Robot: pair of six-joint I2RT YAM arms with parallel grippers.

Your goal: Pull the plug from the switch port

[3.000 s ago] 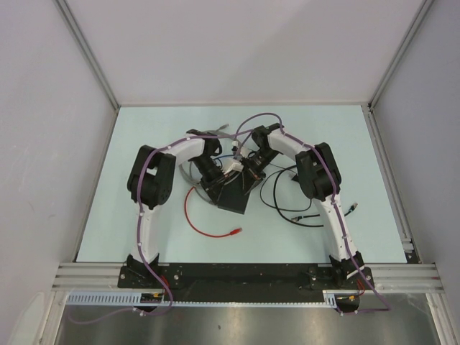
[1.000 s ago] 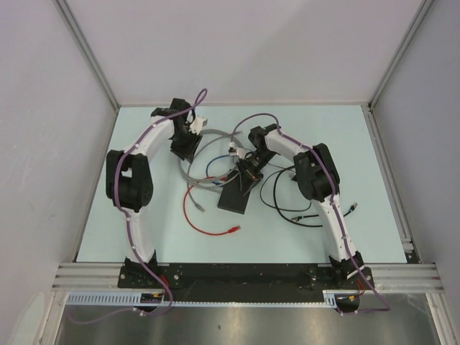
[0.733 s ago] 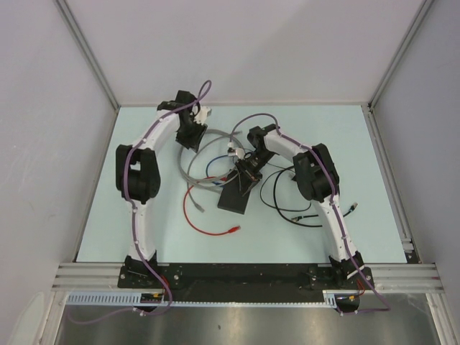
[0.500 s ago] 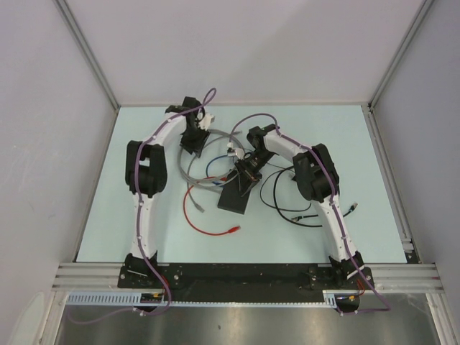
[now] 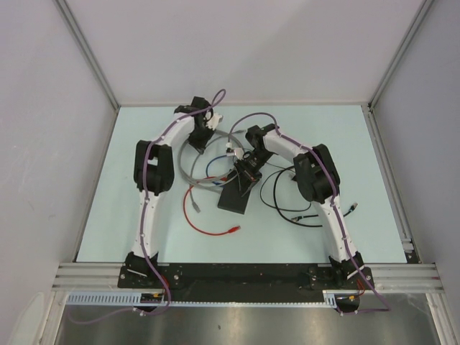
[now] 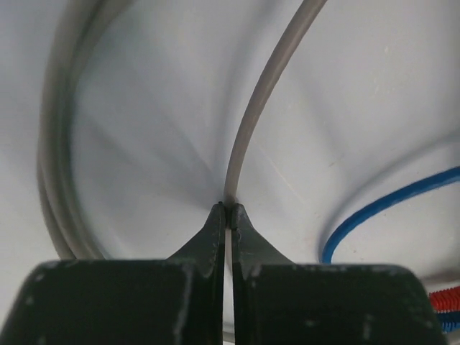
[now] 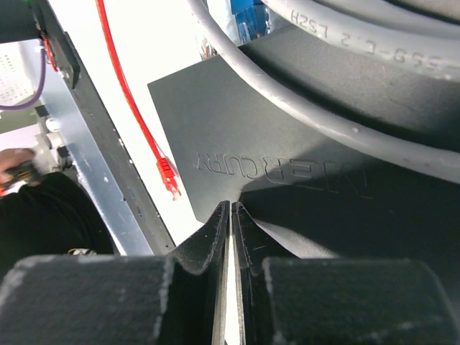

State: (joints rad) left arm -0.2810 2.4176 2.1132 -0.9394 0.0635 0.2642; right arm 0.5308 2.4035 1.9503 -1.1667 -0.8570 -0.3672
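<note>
The flat black box (image 5: 232, 197) with raised lettering lies mid-table; in the right wrist view the box (image 7: 287, 136) fills the middle. Its switch port edge is mostly hidden. A blue plug (image 7: 248, 18) and a clear plug (image 7: 207, 47) sit at that far edge; I cannot tell whether either is seated. My right gripper (image 5: 246, 176) is shut, its tips (image 7: 231, 206) resting on the box top with nothing between them. My left gripper (image 5: 200, 139) hangs over the grey cable loop at the back, shut (image 6: 228, 212). A grey cable (image 6: 266, 93) runs away from just under its tips.
Grey cables (image 5: 188, 167) loop left of the box. A red cable (image 5: 195, 221) ends in a red plug (image 5: 233, 231) in front. A blue cable (image 5: 210, 169) curls beside the box. Black cables (image 5: 284, 205) lie to the right. Walls close off three sides.
The left arm left the box, swung to the back left, then slid right over the grey loop, and its jaws closed. The right arm stayed on the box.
</note>
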